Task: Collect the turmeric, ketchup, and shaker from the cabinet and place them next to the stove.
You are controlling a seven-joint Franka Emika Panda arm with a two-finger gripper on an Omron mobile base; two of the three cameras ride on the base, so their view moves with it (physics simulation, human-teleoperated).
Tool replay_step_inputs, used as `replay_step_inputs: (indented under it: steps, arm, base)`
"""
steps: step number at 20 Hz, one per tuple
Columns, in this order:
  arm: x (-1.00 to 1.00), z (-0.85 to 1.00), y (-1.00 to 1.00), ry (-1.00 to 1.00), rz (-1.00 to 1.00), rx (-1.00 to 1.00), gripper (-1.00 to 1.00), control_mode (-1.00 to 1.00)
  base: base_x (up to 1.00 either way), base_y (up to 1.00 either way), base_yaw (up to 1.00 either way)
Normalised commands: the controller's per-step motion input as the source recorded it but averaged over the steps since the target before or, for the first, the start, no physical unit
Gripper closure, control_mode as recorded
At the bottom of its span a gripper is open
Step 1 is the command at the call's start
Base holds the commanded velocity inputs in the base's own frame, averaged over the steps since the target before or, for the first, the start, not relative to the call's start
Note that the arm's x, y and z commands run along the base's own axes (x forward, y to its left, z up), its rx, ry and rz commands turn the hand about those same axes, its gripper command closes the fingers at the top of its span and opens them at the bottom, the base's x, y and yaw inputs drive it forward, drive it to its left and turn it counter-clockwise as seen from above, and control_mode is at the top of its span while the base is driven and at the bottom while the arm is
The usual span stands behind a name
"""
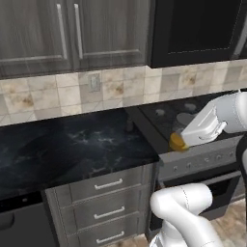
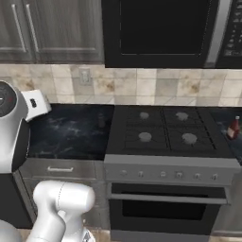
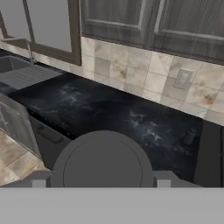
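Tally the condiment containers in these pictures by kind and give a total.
turmeric jar: 1
ketchup bottle: 1
shaker: 1
Total: 3

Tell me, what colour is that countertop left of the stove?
Glossy black marble countertop with pale grey-white veining, clearest in the hand view.
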Motion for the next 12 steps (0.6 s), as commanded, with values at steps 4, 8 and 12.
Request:
replay_step_inputs:
  steps: [4, 8, 12]
  arm:
    - [0.0, 0.0, 0.0, 0.0, 0.0, 0.0, 1.0, 1.0]
    - [0.0, 0.0, 0.0, 0.0, 0.0, 0.0, 1.0, 1.0]
    - [0.0, 0.0, 0.0, 0.0, 0.0, 0.0, 1.0, 1.0]
  base:
    - [0.5, -0.14, 0.03]
    - [0.27, 0.0, 0.14]
    - [0.34, -0.14, 0.22]
